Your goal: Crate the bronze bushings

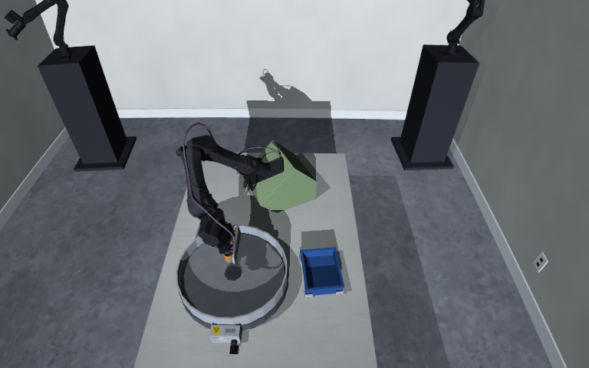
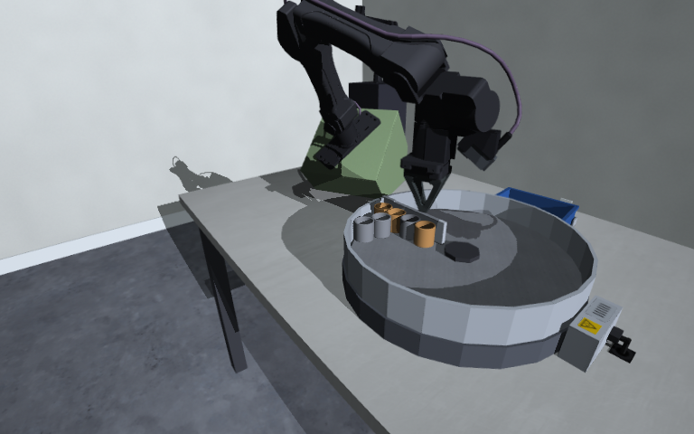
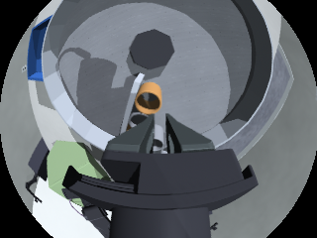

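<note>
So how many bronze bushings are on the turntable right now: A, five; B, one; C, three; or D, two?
C: the exterior view shows three bronze bushings standing with three steel bushings beside the divider on the turntable.

We saw bronze bushings (image 2: 425,233) and steel bushings (image 2: 364,229) upright, clustered on the turntable (image 2: 475,322); the blue crate (image 1: 322,271) sat beside it.

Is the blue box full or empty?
Empty. The top view shows only the bare blue floor inside the blue plastic crate; all bushings sit on the round grey turntable.
</note>
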